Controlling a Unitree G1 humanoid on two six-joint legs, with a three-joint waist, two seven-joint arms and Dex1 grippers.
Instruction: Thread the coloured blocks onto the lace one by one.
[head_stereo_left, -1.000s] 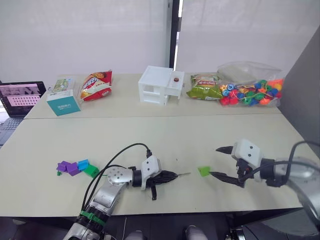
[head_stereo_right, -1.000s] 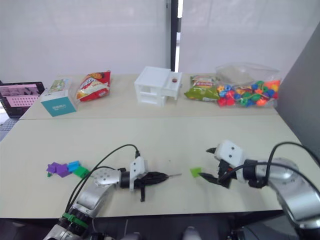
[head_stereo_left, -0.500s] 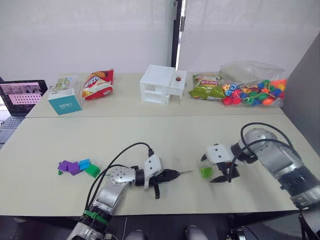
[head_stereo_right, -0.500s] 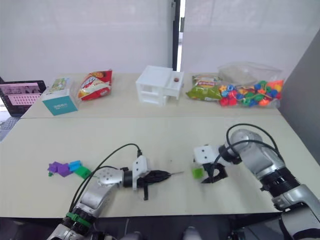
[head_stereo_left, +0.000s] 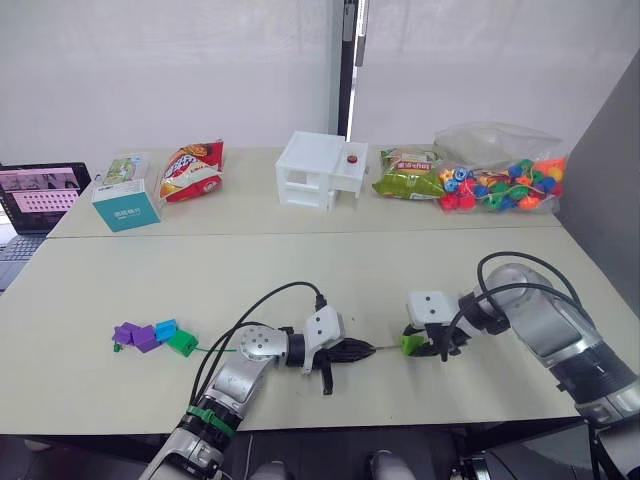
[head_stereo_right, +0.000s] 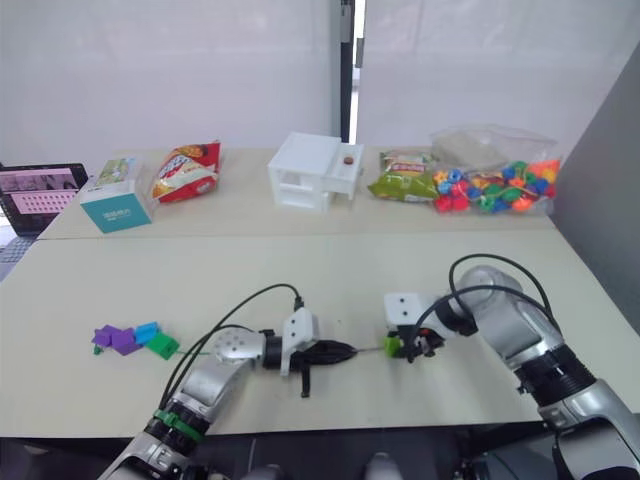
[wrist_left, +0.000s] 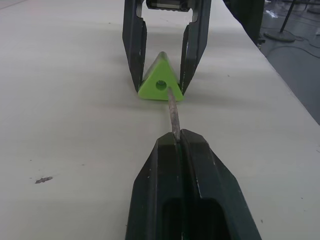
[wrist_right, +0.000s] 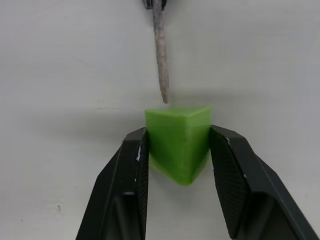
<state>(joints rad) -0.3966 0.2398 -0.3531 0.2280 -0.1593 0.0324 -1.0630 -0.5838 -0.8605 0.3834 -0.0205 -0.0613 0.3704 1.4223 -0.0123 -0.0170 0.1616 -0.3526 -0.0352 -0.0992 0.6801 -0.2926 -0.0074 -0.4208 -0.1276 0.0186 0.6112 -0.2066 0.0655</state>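
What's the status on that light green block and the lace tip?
Left claw shut on lace tip. Right claw shut on light green block. Tip lined up just short of block's hole, nothing between.

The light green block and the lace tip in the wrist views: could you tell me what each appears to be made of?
The light green block looks like matte moulded plastic: even colour, crisp edges, a clean round hole. The lace tip looks like dull grey metal, stiff and straight with a rough, speckled surface, though a hard coating cannot be ruled out.
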